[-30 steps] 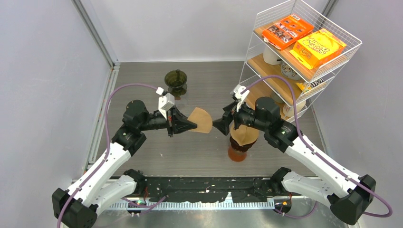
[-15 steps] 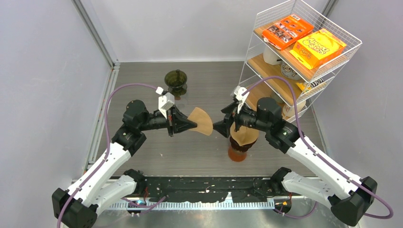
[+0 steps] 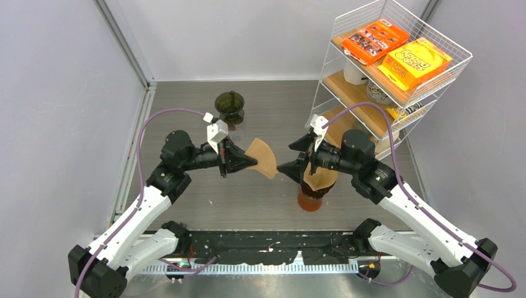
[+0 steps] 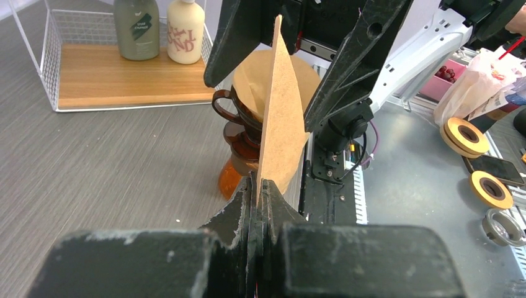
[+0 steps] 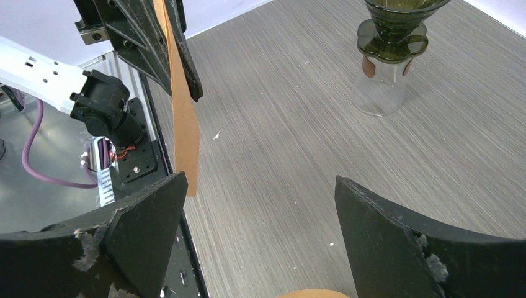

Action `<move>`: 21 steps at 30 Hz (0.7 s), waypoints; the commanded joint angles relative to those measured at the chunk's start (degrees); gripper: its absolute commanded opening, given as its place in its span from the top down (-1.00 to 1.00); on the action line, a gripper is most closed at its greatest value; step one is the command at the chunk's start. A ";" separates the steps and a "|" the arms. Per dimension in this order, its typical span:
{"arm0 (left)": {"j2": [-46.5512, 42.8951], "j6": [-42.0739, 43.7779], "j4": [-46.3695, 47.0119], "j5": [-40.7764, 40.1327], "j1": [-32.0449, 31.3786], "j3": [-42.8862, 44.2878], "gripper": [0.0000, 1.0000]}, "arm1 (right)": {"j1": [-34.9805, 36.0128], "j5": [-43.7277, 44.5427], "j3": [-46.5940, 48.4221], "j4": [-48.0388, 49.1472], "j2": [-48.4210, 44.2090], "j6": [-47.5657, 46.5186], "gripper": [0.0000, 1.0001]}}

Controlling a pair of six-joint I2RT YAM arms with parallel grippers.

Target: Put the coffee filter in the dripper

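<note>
My left gripper (image 3: pixel 252 162) is shut on the narrow end of a brown paper coffee filter (image 3: pixel 263 158), held in the air over the table's middle. In the left wrist view the filter (image 4: pixel 282 118) stands edge-on between my shut fingers (image 4: pixel 259 186). My right gripper (image 3: pixel 291 158) is open and empty, facing the filter's free edge from the right; in its wrist view the filter (image 5: pixel 184 124) hangs just by the left finger (image 5: pixel 142 230). An amber dripper (image 3: pixel 315 186) with brown filter paper in it stands under the right wrist. A dark green dripper (image 3: pixel 230 104) on a glass stand sits at the back.
A white wire rack (image 3: pixel 397 68) with orange boxes and wooden shelves stands at the back right, close to my right arm. Two bottles (image 4: pixel 162 28) stand on its lowest shelf. The green dripper also shows in the right wrist view (image 5: pixel 394 34).
My right gripper has stayed open and its wrist has shifted slightly right. The left gripper has kept hold of the filter, which has tilted a little.
</note>
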 commanded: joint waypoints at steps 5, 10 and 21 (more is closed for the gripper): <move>-0.12 -0.87 2.03 -1.41 0.21 1.77 1.00 | -0.20 -3.52 0.40 0.45 0.15 0.09 -0.91; -0.02 -0.78 1.74 -2.41 0.21 1.85 1.00 | -0.20 -4.01 0.57 0.27 0.67 0.71 -0.91; 0.47 -0.40 1.75 -1.81 0.21 1.89 1.00 | -0.24 -1.14 1.80 -1.06 1.42 2.00 -0.91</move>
